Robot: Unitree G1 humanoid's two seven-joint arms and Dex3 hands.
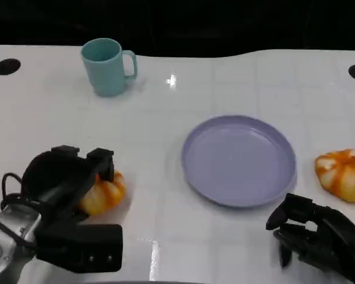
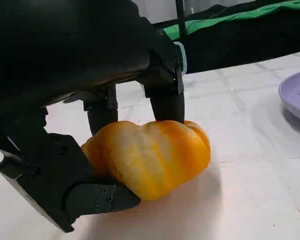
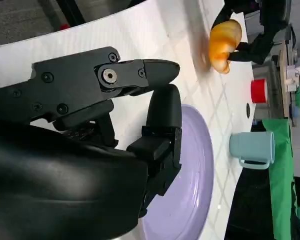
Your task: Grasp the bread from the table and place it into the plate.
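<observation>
Left hand (image 2: 85,150) clenched round bread roll (image 2: 150,157), roll on table (image 1: 165,195). Lift clear, carry level over purple plate (image 1: 239,161) rim, lower centrally. Right hand (image 1: 319,236) released, idle.

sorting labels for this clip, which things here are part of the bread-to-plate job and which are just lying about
Part of the job: bread gripped by the left hand; purple plate.
Lying about: teal mug; second bread right of the plate; idle right hand.
</observation>
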